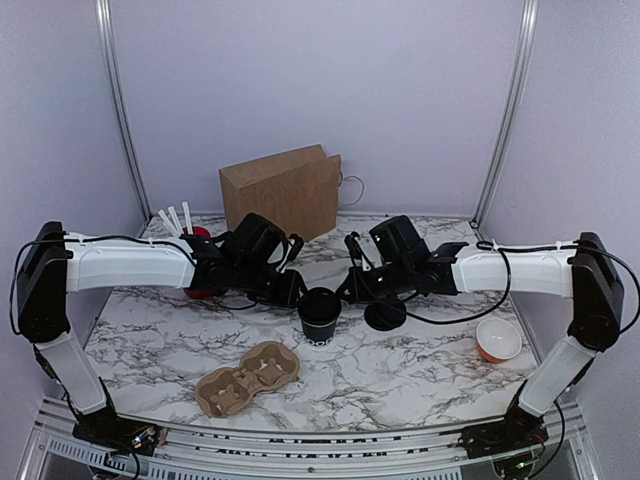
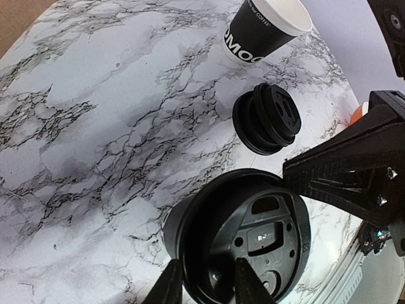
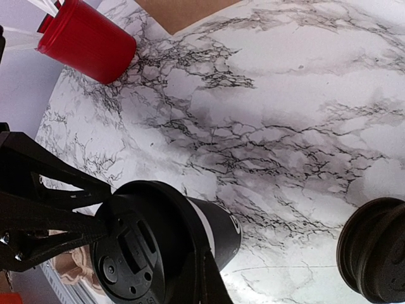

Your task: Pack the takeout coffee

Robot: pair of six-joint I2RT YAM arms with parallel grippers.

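Coffee [image 1: 320,322] is best steadied by the left gripper [image 2: 207,271] pinching its lid [image 3: 136,250] rim while the right gripper [image 3: 201,273], jaws together, presses at a slant against the lid's edge.

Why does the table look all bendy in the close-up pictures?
Left wrist view: a wide lens curves the table edge; right wrist view: same bulge, and the red cup looks tipped; top view: edges look straighter, shadows soft.

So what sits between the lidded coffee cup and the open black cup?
A black lid stack stands between the lidded cup and open cup, shown in the left wrist view.
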